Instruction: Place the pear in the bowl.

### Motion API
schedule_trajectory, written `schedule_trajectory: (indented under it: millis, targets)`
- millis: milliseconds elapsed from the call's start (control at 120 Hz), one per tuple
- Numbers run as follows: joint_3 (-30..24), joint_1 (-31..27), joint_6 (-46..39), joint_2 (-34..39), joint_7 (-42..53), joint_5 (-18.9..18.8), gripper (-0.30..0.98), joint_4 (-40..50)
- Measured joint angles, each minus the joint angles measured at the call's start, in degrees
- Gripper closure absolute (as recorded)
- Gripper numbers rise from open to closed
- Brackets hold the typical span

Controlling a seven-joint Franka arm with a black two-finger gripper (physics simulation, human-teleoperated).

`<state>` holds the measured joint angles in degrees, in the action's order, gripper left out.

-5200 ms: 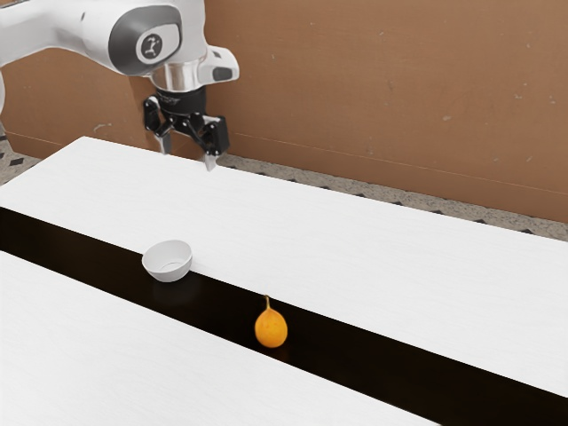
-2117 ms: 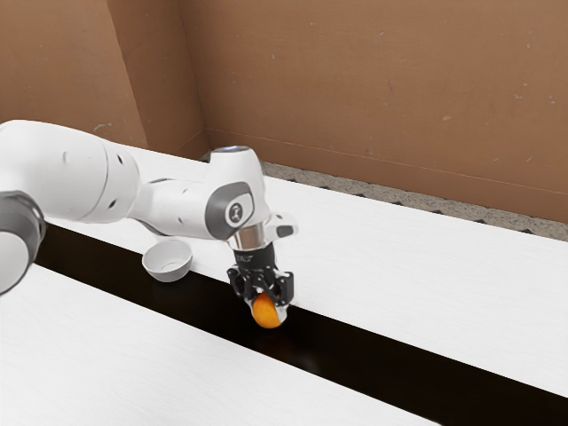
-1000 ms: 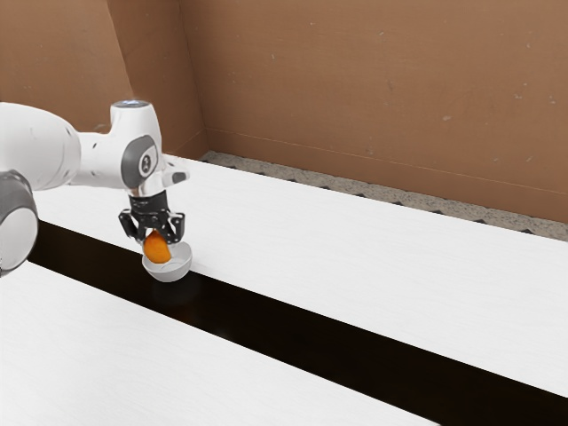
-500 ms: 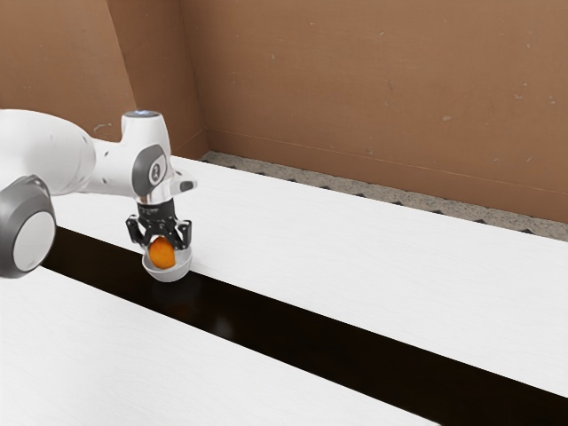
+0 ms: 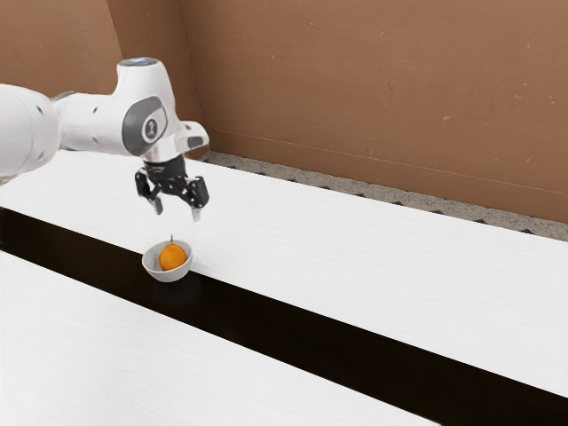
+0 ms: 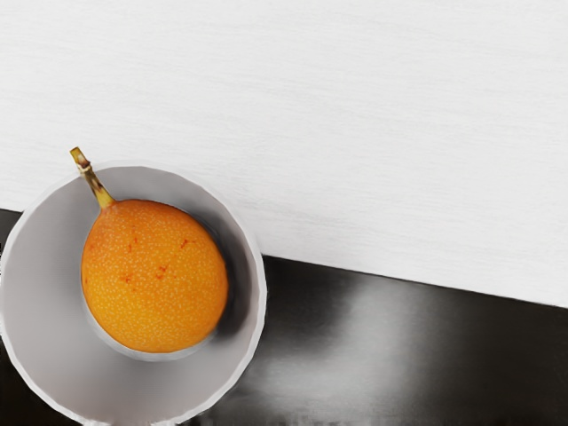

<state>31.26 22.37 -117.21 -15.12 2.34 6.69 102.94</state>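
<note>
As seen in both views, find the pear [image 6: 155,280] inside the bowl [image 6: 40,293], body down in the hollow, well below the claw [image 5: 177,211]. Note orange skin with fine pale speckles and a few short red marks. Trace the stem [image 6: 93,185] from the narrow end: upright in the exterior view, crossing the line of the rim in the wrist view. Log bowl as round, pale grey to white, upright, within the rim a band of shadow beside the pear. Read claw as open, fingers [image 5: 196,215] spread apart and pointing down above the bowl, clear of both bowl and pear. Follow the arm [image 5: 84,124] in from the exterior view's left, white with grey trim. Place bowl at the dark strip [image 5: 355,349], near its edge with the white tabletop [image 5: 355,248]. Record strip as glossy, running lengthwise between two white parts, with a soft light patch near the bowl in the wrist view. Beyond the tabletop, see speckled floor [image 5: 346,184] with dark insets, then a brown wall [image 5: 373,89], lightly scuffed.
</note>
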Motion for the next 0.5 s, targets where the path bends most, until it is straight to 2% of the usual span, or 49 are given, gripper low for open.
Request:
schedule_trajectory:
  millis: [208,333,500]
  targets:
    - [-0.6,3.4,4.2,8.2,0.3,-3.6,0.01,-0.1]
    - [-0.8,7.5,9.4,9.8,0.3,-6.9,0.01,-8.5]
    - [-0.5,9.1,15.6,9.7,0.5,-8.5,0.0,-14.2]
